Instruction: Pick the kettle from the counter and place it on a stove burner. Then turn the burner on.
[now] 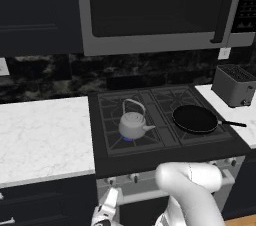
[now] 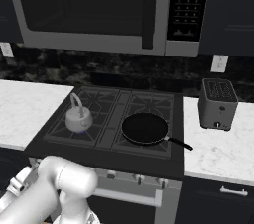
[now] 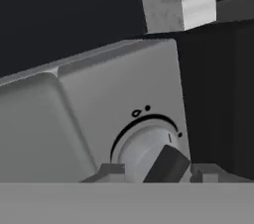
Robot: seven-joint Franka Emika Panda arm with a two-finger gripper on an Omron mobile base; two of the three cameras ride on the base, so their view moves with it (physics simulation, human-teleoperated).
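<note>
Your kettle (image 1: pixel 134 124) sits on the stove's front-left burner (image 1: pixel 131 131) over a blue flame, and your gripper (image 3: pixel 154 172) faces a front-edge knob (image 3: pixel 149 152), jaws slightly spread.

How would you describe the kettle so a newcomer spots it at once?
Find the black cooktop under the microwave. On its front left burner sits the kettle, a small squat grey pot with an arched wire handle and a short spout. Its neighbour, the frying pan, is flat, round and black.
</note>
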